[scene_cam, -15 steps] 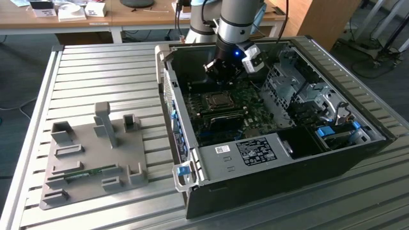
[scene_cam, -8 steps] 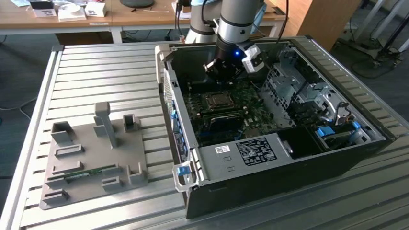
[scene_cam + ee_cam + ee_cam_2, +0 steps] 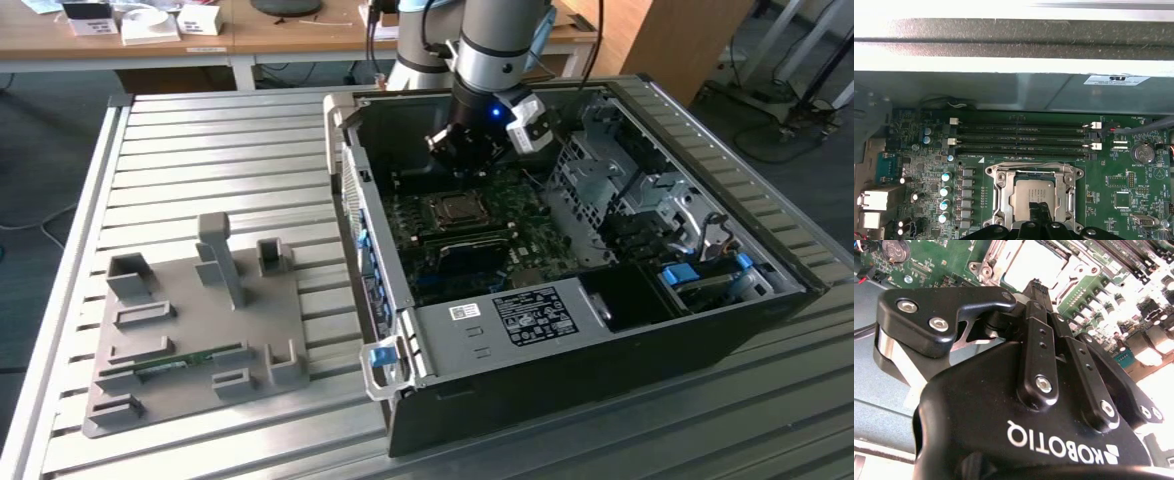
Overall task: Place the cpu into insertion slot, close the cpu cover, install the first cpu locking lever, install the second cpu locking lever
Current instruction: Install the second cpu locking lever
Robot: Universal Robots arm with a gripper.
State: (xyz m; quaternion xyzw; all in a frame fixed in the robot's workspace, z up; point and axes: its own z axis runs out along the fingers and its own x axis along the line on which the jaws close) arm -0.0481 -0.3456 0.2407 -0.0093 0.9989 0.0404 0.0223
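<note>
In the exterior view I see the gripper (image 3: 466,160) hanging inside the open computer case (image 3: 561,400), just above the green motherboard (image 3: 534,245). The cpu (image 3: 459,209) sits in the insertion slot (image 3: 430,215) directly below it. The case's rear wall stands close behind the gripper, the drive cage (image 3: 627,190) crowds it on the exterior view's right, and the side panel edge runs along the exterior view's left. The case rests on a slatted metal table (image 3: 200,140), with a grey fixture tray (image 3: 194,330) well apart on the exterior view's left.

In the second wrist view I look along the gripper body; its fingers (image 3: 1040,295) come together to a narrow tip, nothing between them, just over the cpu cover (image 3: 991,260) framing the bright cpu (image 3: 1029,267). Motherboard parts lie close on both sides.

In the first wrist view the silver cpu (image 3: 1030,192) lies flat inside the cpu cover (image 3: 998,187), which looks laid down around it. The fingertips (image 3: 1038,210) overlap the chip's near edge. The long black memory slots (image 3: 1024,137) run just beyond the socket, and the case wall (image 3: 1004,90) rises behind them.
</note>
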